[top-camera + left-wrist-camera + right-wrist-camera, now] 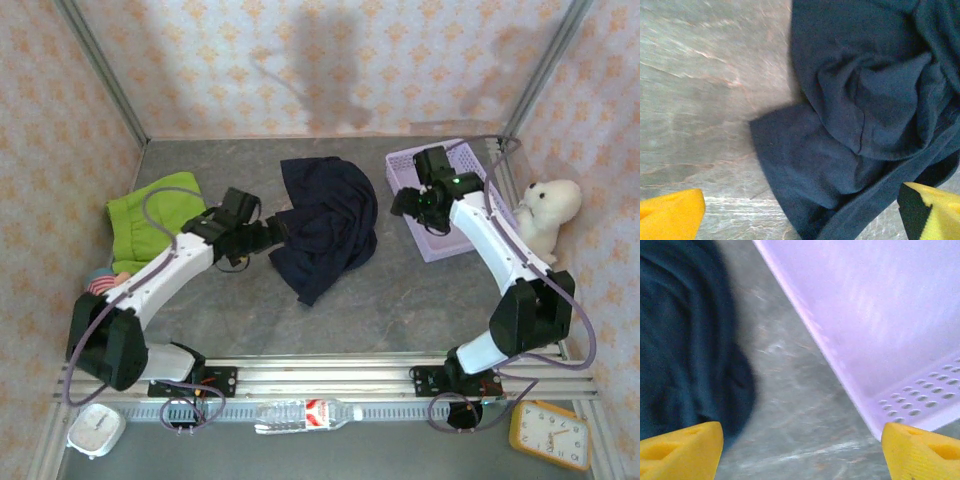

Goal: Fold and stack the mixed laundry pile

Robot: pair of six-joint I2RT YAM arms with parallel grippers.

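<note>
We aim the spread, empty left gripper at the navy garment hem, lower centre; right gripper less widely spread, empty.

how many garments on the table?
2. Lime-green garment at far left; navy garment crumpled mid-table. A striped item nearer the left edge may be another.

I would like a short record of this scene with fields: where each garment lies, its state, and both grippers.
navy garment: table centre, crumpled, unfolded
lime-green garment: left side, apart from the navy one
left gripper: open, over the navy garment's edge
right gripper: open, over bare table between navy garment and lavender basket
stack: not yet made
</note>
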